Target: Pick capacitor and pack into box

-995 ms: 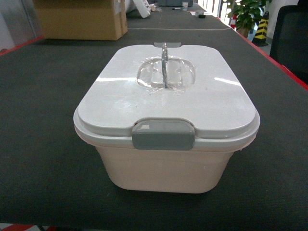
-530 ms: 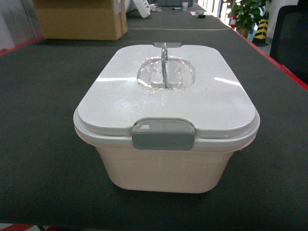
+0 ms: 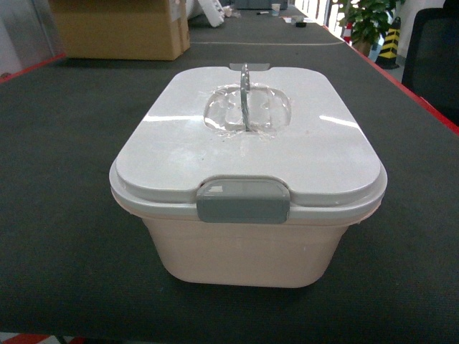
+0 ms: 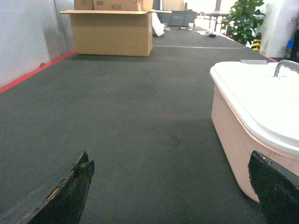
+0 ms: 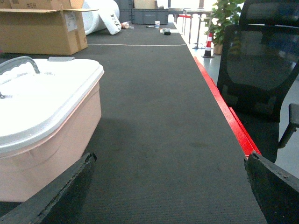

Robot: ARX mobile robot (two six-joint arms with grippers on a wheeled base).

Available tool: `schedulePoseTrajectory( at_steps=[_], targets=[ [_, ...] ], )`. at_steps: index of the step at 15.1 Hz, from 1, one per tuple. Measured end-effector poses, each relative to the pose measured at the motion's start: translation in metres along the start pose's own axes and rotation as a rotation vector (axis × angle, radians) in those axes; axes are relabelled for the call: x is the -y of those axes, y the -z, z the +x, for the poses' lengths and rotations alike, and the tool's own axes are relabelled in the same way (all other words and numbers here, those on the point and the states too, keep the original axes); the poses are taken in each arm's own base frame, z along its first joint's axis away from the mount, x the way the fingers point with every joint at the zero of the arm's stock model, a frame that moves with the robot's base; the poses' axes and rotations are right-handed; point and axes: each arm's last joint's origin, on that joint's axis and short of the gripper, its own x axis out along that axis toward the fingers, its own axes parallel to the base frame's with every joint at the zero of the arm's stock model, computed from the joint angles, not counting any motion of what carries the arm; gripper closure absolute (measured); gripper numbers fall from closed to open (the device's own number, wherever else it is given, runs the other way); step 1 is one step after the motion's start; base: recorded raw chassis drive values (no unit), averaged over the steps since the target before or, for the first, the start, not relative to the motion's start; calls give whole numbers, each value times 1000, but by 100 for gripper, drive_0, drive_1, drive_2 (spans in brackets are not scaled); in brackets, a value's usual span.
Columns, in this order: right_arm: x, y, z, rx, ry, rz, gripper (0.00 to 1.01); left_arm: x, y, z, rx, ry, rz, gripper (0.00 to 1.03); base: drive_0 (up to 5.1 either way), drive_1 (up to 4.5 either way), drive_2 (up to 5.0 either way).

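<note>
Both grippers stand with their jaws spread wide and nothing between them: the left gripper, seen from its wrist camera as two black, worn fingertips at the lower corners, hangs low over the mat just left of the tub; the right gripper, likewise two black fingertips, hangs low just right of it. Neither touches the tub, and neither appears in the head view.

Dark grey textured mat: covers the long table, bordered by a red edge strip on the right.

Brown open-topped cardboard box: stands at the far left of the mat, well apart from the tub.

Black mesh-backed office chair: beside the table's right edge.

Pale pink rectangular plastic tub with rounded corners: sits upright in the middle of the mat, nearest the head camera.

White matching lid: seated flat on the tub's rim, closed.

Grey latch: folded down over the near rim at its centre.

Grey arched handle: stands upright in the lid's central recess.

Green potted plant: far right, beyond the table.

Orange capacitor: cannot be seen in any view, so its place cannot be told
</note>
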Motion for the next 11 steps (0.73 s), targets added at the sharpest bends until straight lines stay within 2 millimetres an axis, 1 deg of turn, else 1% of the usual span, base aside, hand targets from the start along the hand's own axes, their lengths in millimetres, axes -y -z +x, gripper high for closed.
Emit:
schedulePoseTrajectory(
  at_steps=[11],
  targets=[
    [0, 0, 0, 0, 0, 0, 3, 0, 0, 0, 0, 0, 0, 5, 0, 0, 0]
  ],
)
